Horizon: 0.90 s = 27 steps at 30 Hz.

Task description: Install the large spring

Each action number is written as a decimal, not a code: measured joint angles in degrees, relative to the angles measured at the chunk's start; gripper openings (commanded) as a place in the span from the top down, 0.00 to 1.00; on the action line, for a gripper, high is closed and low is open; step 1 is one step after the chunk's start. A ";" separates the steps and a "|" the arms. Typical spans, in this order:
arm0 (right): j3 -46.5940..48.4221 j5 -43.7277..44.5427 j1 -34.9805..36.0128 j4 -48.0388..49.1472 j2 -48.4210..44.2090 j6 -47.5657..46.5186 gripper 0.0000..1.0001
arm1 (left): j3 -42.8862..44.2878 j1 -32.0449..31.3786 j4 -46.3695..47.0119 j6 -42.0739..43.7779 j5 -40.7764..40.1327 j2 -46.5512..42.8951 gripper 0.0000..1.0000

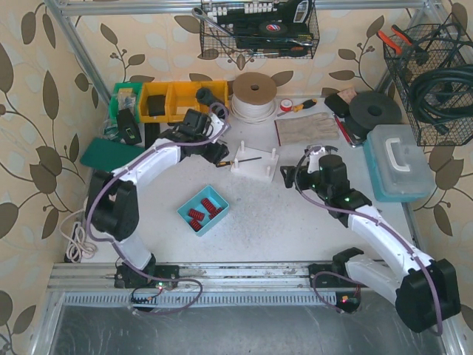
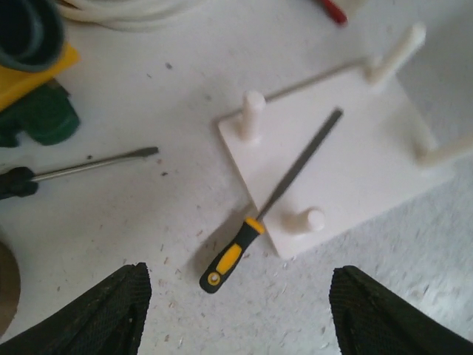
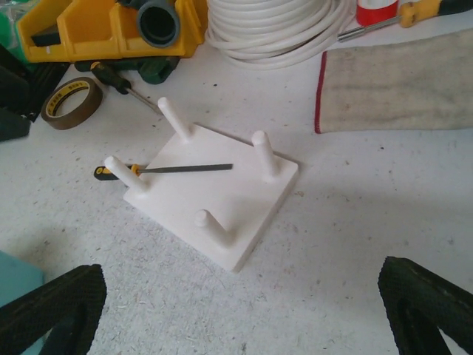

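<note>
The grey speckled worktop is carrying everything. The left gripper and the right gripper are both hanging released above it, their jaws spread wide and holding nothing. Between them the white square plate with four pegs is lying flat. The red coil springs are sitting in the small blue tray, apart from the plate. A thin file with a yellow-black handle is resting across the plate.

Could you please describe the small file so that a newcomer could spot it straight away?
Find the white four-peg plate at the middle of the table. The file lies slanted across it, its yellow-and-black handle hanging over the plate's edge. The screwdriver nearby lies wholly on the table, off the plate.
</note>
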 measured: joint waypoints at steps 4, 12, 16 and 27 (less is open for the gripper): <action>-2.21 2.12 0.02 2.36 -2.23 0.02 0.01 | 3.37 0.04 -6.84 12.35 1.33 4.46 0.39; -5.14 7.50 0.02 5.07 -5.66 0.44 0.01 | 6.12 2.38 -13.07 30.25 5.38 10.32 0.47; -5.25 8.87 0.02 5.40 -5.81 0.48 0.02 | 9.35 3.21 -14.60 36.24 5.95 14.45 0.53; -5.25 9.57 0.02 5.73 -6.49 0.48 0.02 | 15.43 3.69 -17.22 44.35 6.64 22.38 0.50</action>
